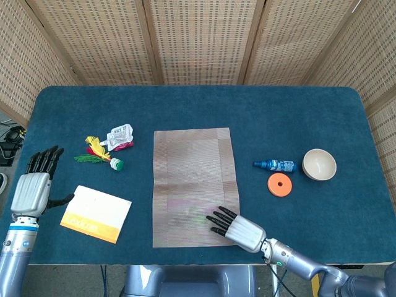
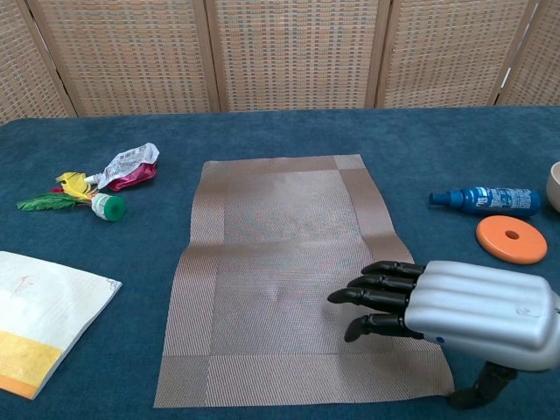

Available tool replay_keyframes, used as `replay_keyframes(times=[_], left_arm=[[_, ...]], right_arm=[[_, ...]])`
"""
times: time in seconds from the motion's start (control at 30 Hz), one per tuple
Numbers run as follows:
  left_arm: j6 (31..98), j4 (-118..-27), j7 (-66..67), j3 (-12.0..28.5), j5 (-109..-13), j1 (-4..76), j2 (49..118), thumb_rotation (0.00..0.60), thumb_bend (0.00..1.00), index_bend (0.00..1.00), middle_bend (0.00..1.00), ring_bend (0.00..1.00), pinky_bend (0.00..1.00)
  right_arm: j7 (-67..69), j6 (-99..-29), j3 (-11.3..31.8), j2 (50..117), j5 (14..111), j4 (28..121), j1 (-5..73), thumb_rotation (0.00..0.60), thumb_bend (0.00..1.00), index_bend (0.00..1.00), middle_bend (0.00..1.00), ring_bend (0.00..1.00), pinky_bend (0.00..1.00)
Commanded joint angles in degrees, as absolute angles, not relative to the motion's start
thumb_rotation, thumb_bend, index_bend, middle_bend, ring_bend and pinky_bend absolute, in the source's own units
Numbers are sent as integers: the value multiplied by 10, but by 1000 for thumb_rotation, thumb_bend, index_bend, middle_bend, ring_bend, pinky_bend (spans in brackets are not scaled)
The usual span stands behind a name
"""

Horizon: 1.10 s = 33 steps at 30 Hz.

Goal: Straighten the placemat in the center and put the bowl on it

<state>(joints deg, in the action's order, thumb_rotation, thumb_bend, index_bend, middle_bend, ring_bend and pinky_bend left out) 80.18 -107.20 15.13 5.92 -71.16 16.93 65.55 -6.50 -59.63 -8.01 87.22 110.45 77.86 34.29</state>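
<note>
A brown woven placemat (image 1: 193,179) (image 2: 289,262) lies lengthwise in the middle of the blue table, slightly rippled. My right hand (image 1: 237,228) (image 2: 455,306) is over its near right corner, palm down, fingers stretched toward the left and holding nothing. It touches the mat. The cream bowl (image 1: 319,164) stands upright on the cloth at the right; only its edge (image 2: 555,185) shows in the chest view. My left hand (image 1: 34,185) stays at the table's left edge, fingers extended and empty.
A blue bottle (image 1: 274,164) (image 2: 484,199) lies beside an orange disc (image 1: 279,184) (image 2: 511,239) between mat and bowl. At the left sit a feathered shuttlecock (image 1: 99,156) (image 2: 83,201), a crumpled packet (image 1: 120,137) (image 2: 128,166) and a white-and-yellow booklet (image 1: 96,213) (image 2: 39,319).
</note>
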Motion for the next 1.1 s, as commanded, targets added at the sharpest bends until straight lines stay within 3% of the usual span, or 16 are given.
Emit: replay_keyframes(times=[0.03, 0.23, 0.37, 0.47, 0.63, 0.83, 1.1], left_arm=[[800, -1073, 150, 60, -712, 168, 655, 600, 0, 0, 0, 0, 0], [798, -1072, 145, 64, -712, 166, 652, 600, 0, 0, 0, 0, 0], [795, -1072, 143, 64, -715, 166, 652, 600, 0, 0, 0, 0, 0], [794, -1071, 143, 65, -716, 165, 652, 600, 0, 0, 0, 0, 0], [792, -1072, 143, 66, -719, 164, 652, 600, 0, 0, 0, 0, 0], [790, -1073, 145, 65, -722, 163, 653, 600, 0, 0, 0, 0, 0], [788, -1073, 145, 67, -723, 162, 652, 600, 0, 0, 0, 0, 0]], right_arm=[[-68, -592, -76, 881, 1098, 773, 347, 600, 0, 221, 0, 0, 0], [-69, -594, -66, 900, 1086, 761, 355, 600, 32, 219, 0, 0, 0], [-70, -597, -62, 903, 1079, 759, 358, 600, 304, 219, 0, 0, 0], [-68, -601, -62, 902, 1074, 759, 359, 600, 452, 219, 0, 0, 0], [-66, -605, -64, 901, 1068, 754, 361, 600, 593, 219, 0, 0, 0], [-61, -610, -68, 901, 1065, 747, 362, 600, 623, 230, 0, 0, 0], [-66, -612, -72, 901, 1064, 731, 365, 600, 645, 345, 0, 0, 0]])
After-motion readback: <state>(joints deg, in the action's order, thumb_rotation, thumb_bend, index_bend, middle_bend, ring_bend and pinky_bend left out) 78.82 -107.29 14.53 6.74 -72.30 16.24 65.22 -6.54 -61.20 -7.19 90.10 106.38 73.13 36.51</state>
